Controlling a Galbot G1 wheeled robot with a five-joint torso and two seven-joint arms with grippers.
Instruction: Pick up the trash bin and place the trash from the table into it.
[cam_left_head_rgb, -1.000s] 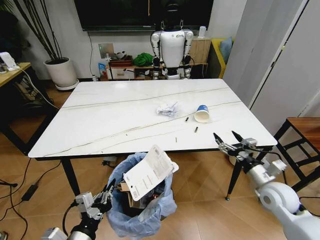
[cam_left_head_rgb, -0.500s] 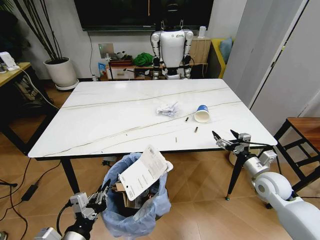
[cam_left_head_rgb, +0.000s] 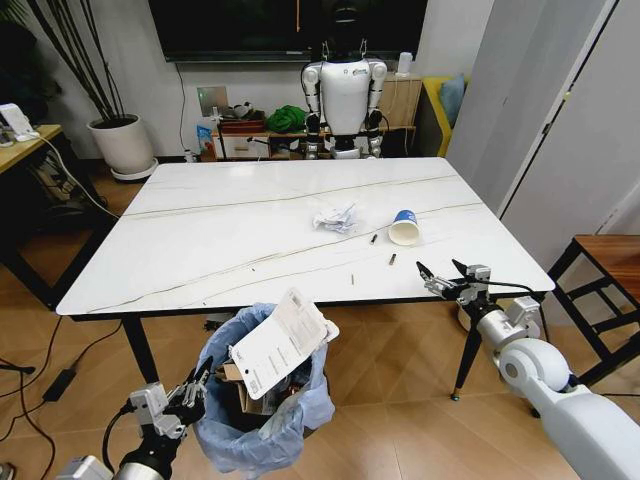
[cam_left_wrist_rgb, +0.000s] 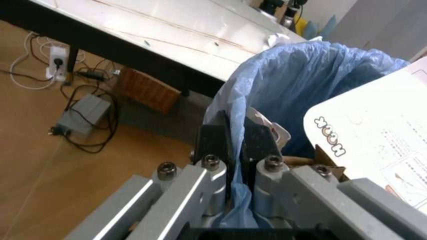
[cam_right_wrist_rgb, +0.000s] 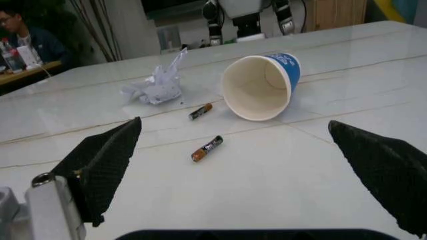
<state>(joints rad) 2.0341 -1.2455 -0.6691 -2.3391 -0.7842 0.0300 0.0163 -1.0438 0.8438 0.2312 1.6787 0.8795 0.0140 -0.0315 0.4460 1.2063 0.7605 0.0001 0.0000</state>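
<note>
The trash bin (cam_left_head_rgb: 262, 400), lined with a crinkled light-blue bag, stands on the floor just in front of the table (cam_left_head_rgb: 210, 240). A white printed sheet (cam_left_head_rgb: 280, 342) and brown cardboard (cam_left_head_rgb: 232, 374) stick out of it. My left gripper (cam_left_head_rgb: 192, 390) is shut on the bin's rim; in the left wrist view its fingers (cam_left_wrist_rgb: 215, 142) pinch the blue bag (cam_left_wrist_rgb: 300, 85). A blue-and-white paper cup (cam_left_head_rgb: 404, 228) on its side, crumpled white paper (cam_left_head_rgb: 335, 217) and small stubs (cam_left_head_rgb: 392, 259) lie on the table. My right gripper (cam_left_head_rgb: 445, 277) is open at the table's front right edge, facing the cup (cam_right_wrist_rgb: 261, 86) and the paper (cam_right_wrist_rgb: 157, 85).
A white humanoid robot (cam_left_head_rgb: 344, 90) stands beyond the table's far edge. A potted plant (cam_left_head_rgb: 122, 140) and a tan desk (cam_left_head_rgb: 22, 145) are at the left, a wooden stool (cam_left_head_rgb: 605, 265) at the right. Cables (cam_left_head_rgb: 50, 380) and a power adapter (cam_left_wrist_rgb: 80, 112) lie on the floor.
My left gripper has pulled the bin a little to the left. My right gripper has moved left and forward, up to the table's front edge, still open.
</note>
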